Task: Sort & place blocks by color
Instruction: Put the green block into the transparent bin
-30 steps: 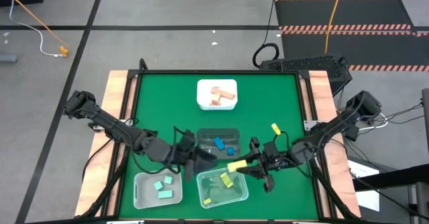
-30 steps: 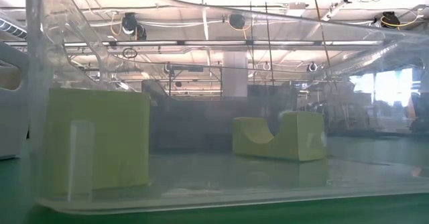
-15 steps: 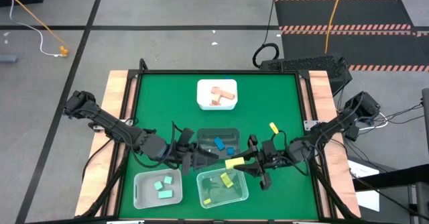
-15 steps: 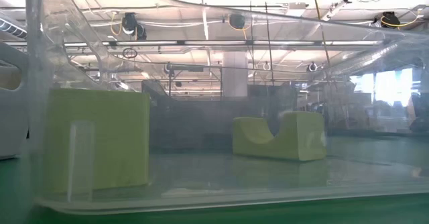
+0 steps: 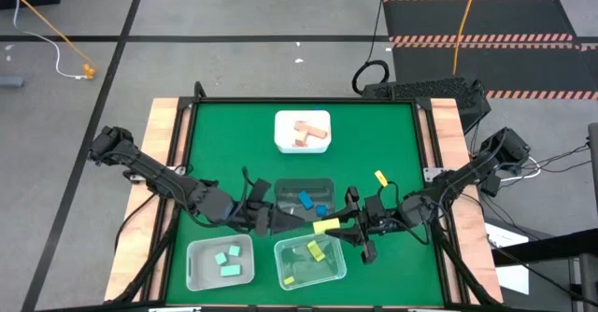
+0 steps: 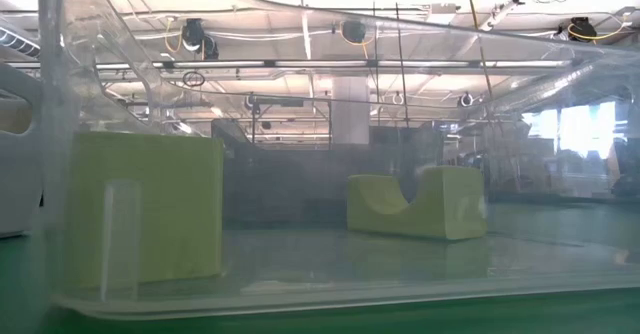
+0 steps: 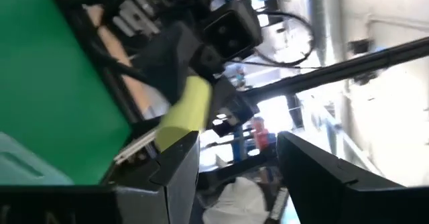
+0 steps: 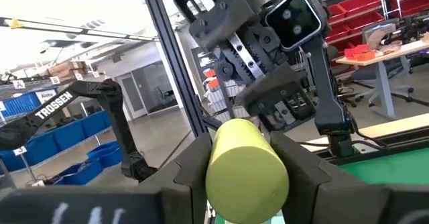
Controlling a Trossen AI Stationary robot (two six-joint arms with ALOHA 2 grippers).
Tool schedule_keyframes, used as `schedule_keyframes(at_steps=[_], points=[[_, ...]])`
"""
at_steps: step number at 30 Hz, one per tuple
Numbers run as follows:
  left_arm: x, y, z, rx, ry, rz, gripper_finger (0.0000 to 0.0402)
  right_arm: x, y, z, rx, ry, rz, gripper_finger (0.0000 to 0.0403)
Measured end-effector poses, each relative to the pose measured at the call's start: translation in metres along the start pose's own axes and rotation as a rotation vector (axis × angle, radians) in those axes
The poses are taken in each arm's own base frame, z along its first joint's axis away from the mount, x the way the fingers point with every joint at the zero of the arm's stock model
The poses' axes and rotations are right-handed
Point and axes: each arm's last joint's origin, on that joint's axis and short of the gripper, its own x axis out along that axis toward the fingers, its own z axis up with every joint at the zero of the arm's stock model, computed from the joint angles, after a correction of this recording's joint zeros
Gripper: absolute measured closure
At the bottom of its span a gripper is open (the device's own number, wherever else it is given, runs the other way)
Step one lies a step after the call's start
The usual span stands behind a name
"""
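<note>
Yellow cylinder (image 5: 326, 226) above clear bin (image 5: 308, 273)

A: Where's the yellow cylinder (image 5: 327, 226)?
B: Clamped lengthwise between the right gripper (image 5: 342, 228) fingers, lying level, its round end (image 8: 247, 170) facing that wrist.
A: And the rest?
B: Two yellow blocks (image 5: 315, 249) just below and ahead of it; blue blocks (image 5: 306, 200) just beyond its tip; mint blocks (image 5: 224, 257) farther off; tan blocks (image 5: 306, 133) well apart.
</note>
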Motion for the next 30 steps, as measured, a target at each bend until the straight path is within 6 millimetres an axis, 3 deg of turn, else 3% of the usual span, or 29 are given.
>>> schedule_keyframes(at_steps=[8,15,23,26,30], points=[[0.01,0.023,-0.009,0.089,0.016,0.138,0.0204,0.0,0.0,0.0,-0.127,0.005,-0.002,0.0289],[0.039,0.038,-0.015,0.048,-0.05,0.014,0.0204,0.003,-0.008,0.001,-0.157,0.012,-0.034,0.0289],[0.054,0.051,-0.009,0.042,-0.101,-0.02,0.0204,0.004,-0.012,0.0,-0.185,0.03,-0.048,0.0289],[0.054,0.051,-0.008,0.041,-0.105,-0.02,0.0222,0.004,-0.012,-0.001,-0.186,0.031,-0.047,0.0289],[0.054,0.051,-0.009,0.041,-0.1,-0.022,0.0274,0.004,-0.011,-0.001,-0.176,0.031,-0.044,0.0283]])
